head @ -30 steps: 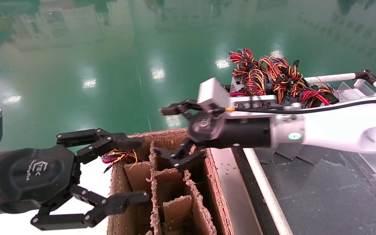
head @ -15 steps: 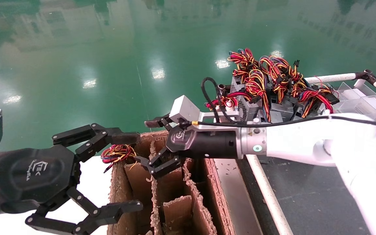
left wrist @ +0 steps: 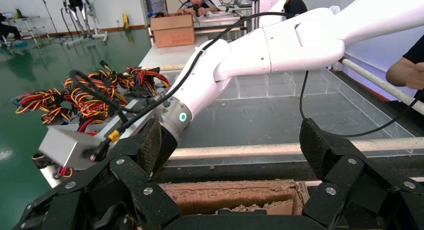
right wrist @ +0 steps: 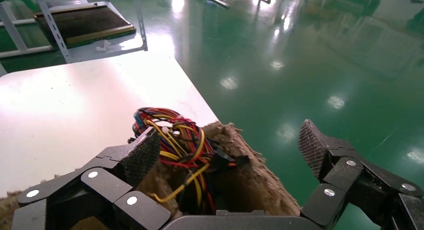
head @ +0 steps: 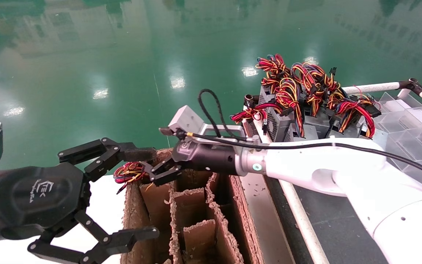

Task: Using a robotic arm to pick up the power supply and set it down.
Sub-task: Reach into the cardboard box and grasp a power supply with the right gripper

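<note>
A bundle of red, yellow and black wires [head: 130, 172] sticks out of the far left compartment of the brown divided cardboard box [head: 241, 205]. The power supply's grey body under those wires is hidden. My right gripper [head: 156, 151] reaches across the box from the right and hangs open at that corner. In the right wrist view the wires [right wrist: 170, 137] lie just beyond and between the spread fingers of the right gripper [right wrist: 227, 150], which hold nothing. My left gripper [head: 143, 193] stands open at the box's left side, also empty [left wrist: 232, 145].
A pile of grey power supplies with tangled wires [head: 306, 95] sits at the back right, next to a clear divided tray [head: 408, 124]. A white rail [head: 299, 216] runs along the box's right side. White tabletop [right wrist: 75, 105] lies left of the box, with green floor beyond.
My right arm has swung left and lower across the box, from its far middle to the far left corner by the wires. The left gripper has barely moved.
</note>
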